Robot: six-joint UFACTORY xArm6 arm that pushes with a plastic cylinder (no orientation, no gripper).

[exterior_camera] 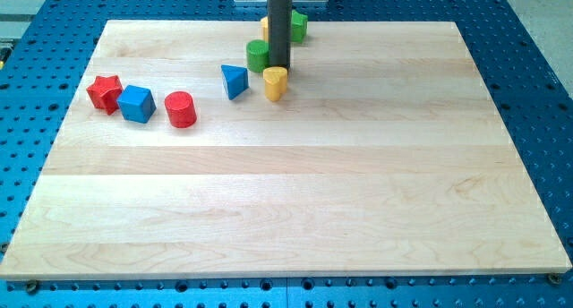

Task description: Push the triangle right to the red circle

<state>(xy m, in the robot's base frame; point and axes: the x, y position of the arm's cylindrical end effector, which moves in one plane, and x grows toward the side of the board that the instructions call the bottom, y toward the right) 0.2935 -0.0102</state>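
A blue triangle (235, 81) lies on the wooden board in the upper middle. A red circle (181, 109) lies below and to its left, a short gap apart. My tip (279, 68) ends just behind a yellow heart-shaped block (275, 82), to the right of the blue triangle. A green round block (259, 55) sits right beside the rod on its left.
A red star (105, 92) and a blue cube (136, 103) lie at the left, next to the red circle. A green block (298, 25) and a yellow block (266, 27) sit at the board's top edge (376, 23), partly behind the rod.
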